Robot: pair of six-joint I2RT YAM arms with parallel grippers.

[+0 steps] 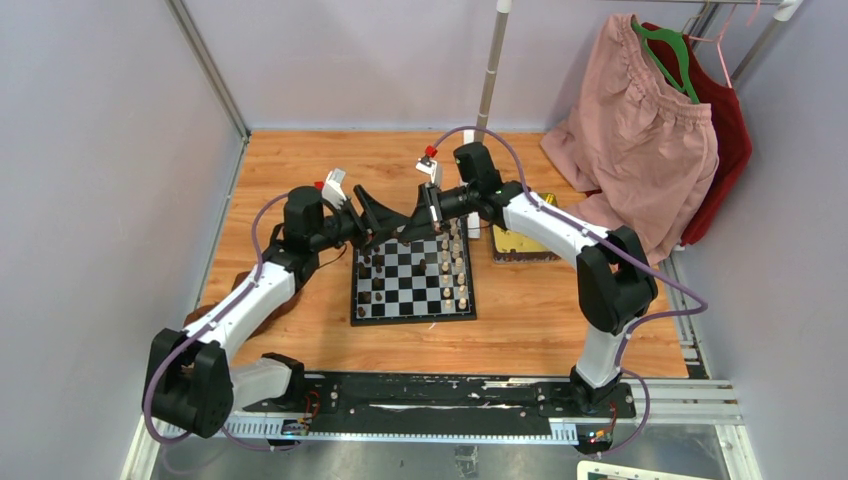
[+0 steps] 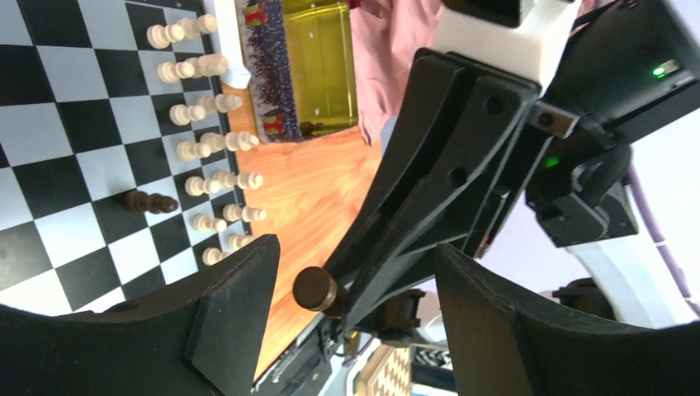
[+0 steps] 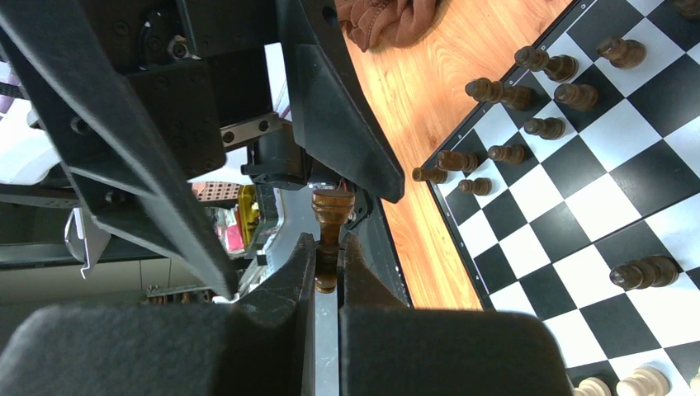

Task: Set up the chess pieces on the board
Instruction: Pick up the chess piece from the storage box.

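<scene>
Right hand (image 3: 328, 249) pinches a dark piece (image 3: 332, 210) (left hand (image 2: 355, 264) open around it).

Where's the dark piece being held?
Right wrist view, centre: dark piece pinched in the right gripper, between the open fingers of the left gripper, by the board's far edge.

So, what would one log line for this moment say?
right pincer: shut on dark piece | left pincer: open, either side of it | where: at board far edge
</scene>
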